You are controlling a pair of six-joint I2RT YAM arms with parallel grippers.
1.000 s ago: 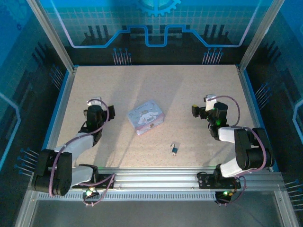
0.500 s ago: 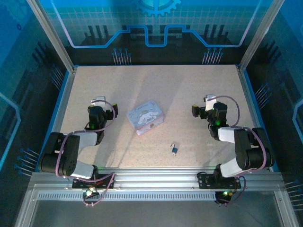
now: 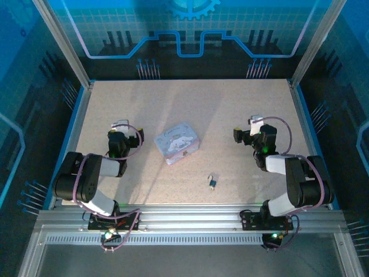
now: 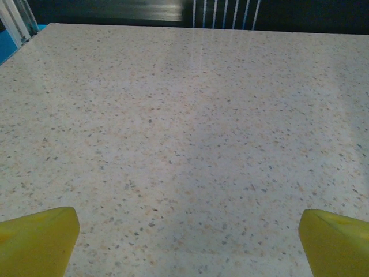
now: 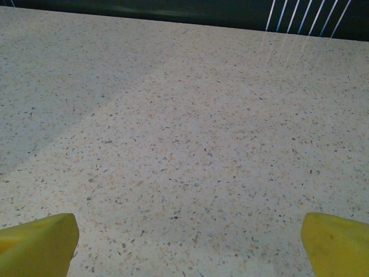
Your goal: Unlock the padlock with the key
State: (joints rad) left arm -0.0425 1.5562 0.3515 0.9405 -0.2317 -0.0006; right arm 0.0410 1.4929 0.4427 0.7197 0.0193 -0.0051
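The padlock (image 3: 213, 183) is a tiny dark block with a pale glint, lying on the speckled table near the front, right of centre. At this size I cannot tell the key apart from it. My left gripper (image 3: 120, 124) is moving above the table at the left, far from the padlock. In the left wrist view my left gripper (image 4: 187, 234) is open, its yellow fingertips (image 4: 37, 239) wide apart over bare tabletop. My right gripper (image 3: 255, 122) sits at the right. The right wrist view shows my right gripper (image 5: 189, 239) open too, with nothing between its fingertips (image 5: 334, 242).
A pastel cartoon-print tin box (image 3: 178, 142) stands at mid-table, between the two arms and behind the padlock. Blue-lit walls and metal posts (image 3: 60, 43) ring the table. A rail (image 3: 184, 216) runs along the near edge.
The left arm has shifted its gripper slightly right, its elbow swinging forward and in. The right arm, the tin and the padlock have not moved.
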